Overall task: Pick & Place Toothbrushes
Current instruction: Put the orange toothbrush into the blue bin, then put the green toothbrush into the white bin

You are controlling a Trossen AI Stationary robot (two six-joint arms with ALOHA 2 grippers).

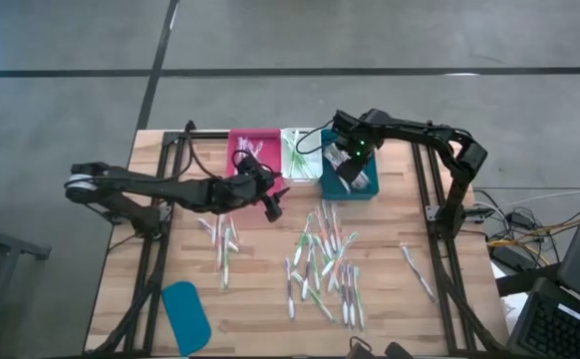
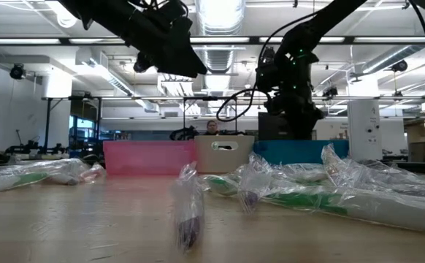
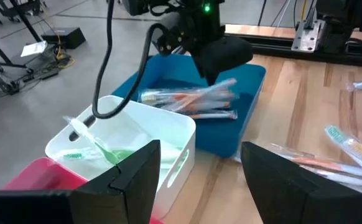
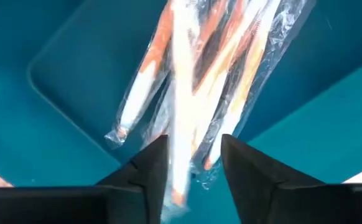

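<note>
No brand or writing can be read on the wrapped toothbrushes [image 1: 322, 267]. Most lie scattered mid-table, long axes running roughly from the near edge toward the bins. Orange ones lie lengthwise in the teal bin [image 3: 246, 115], where the right gripper [image 4: 193, 155] hangs with fingers parted around a blurred toothbrush, grip unclear. The left gripper [image 3: 196, 171] hovers wide and empty near the pink bin [image 1: 254, 152].
</note>
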